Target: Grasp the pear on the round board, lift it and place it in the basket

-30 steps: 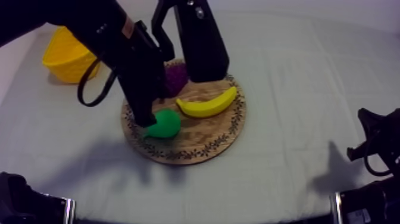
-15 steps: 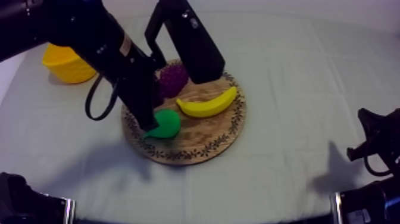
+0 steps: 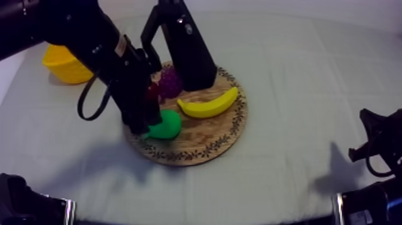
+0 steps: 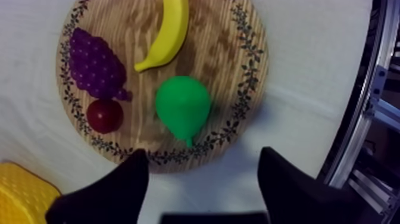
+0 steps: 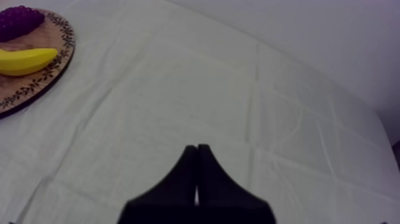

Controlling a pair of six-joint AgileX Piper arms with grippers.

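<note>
Left claw (image 4: 202, 156) is open wide with nothing between the fingers, and it hangs over the rim of the wooden board (image 4: 241, 71) on the pear's side. I judge this spread is set for the pear's (image 4: 183, 107) broad body, so both fingers can pass down its flanks without nudging it. The pear lies on its side on the board, just inside the rim, with its narrow stem end toward my claw. It sits ahead of the fingertips and centred on the gap, not yet enclosed. The approach from the rim side makes sense. The small red fruit (image 4: 105, 115) and the grapes (image 4: 95, 62) lie just beside the pear toward the basket side of the board, and the banana (image 4: 163, 36) lies across the board's middle beyond it, so the rim side is the only free lane. Pose: in the top view my left arm reaches in over the board's basket-side edge, forearm slanting steeply down, wrist pitched so the fingers point almost straight down at the pear. The yellow basket (image 3: 63, 63) stands on the counter (image 3: 287, 90) off the board, near the rim on the red-fruit side, partly behind my arm; a short carry, by my estimate. Right claw (image 5: 196, 148) is closed on nothing, fingers together as a wedge, and rests low over bare cloth well apart from the board. Step in hand, as I read it: descend, then close on the pear.
</note>
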